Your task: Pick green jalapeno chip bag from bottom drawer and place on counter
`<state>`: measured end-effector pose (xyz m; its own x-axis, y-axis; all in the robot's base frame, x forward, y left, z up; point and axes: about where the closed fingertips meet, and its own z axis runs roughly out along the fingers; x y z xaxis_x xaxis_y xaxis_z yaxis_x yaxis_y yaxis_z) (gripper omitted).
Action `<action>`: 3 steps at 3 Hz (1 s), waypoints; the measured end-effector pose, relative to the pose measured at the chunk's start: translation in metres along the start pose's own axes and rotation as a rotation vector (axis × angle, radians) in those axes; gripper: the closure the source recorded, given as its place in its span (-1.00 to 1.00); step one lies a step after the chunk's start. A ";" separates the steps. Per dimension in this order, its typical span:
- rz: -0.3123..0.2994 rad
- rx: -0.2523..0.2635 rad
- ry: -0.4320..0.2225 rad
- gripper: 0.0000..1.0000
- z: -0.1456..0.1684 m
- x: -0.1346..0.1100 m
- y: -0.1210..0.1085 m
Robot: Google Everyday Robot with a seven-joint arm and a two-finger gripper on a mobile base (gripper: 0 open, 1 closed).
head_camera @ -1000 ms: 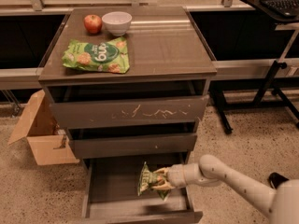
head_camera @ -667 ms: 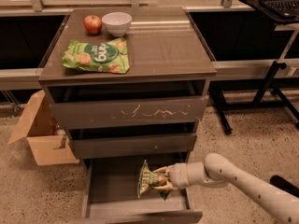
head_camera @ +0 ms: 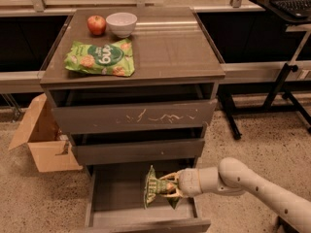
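The green jalapeno chip bag [head_camera: 153, 190] is a small dark olive-green foil bag, held upright above the floor of the open bottom drawer [head_camera: 116, 198]. My gripper [head_camera: 167, 188] reaches in from the right on a pale arm and is shut on the bag's right side. The bag hangs just above the drawer's right half, below the middle drawer's front. The counter [head_camera: 170, 42] is the grey-brown cabinet top above.
On the counter's left lie a large bright green snack bag [head_camera: 101, 57], a red apple [head_camera: 96, 24] and a white bowl [head_camera: 121, 23]. The top drawer front [head_camera: 136, 116] has white scratches. A cardboard box [head_camera: 41, 140] stands left; a black stand [head_camera: 286, 72] stands right.
The bag, held in my gripper, has risen slightly from the drawer floor and stands more upright. The arm has drawn back a little to the right.
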<state>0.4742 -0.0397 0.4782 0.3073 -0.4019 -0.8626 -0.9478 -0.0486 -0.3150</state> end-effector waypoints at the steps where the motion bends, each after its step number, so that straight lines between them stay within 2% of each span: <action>1: -0.034 0.018 0.010 1.00 -0.007 -0.019 -0.007; 3: -0.225 0.141 0.054 1.00 -0.083 -0.143 -0.047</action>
<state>0.4674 -0.0560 0.6490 0.5006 -0.4439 -0.7433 -0.8337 -0.0160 -0.5519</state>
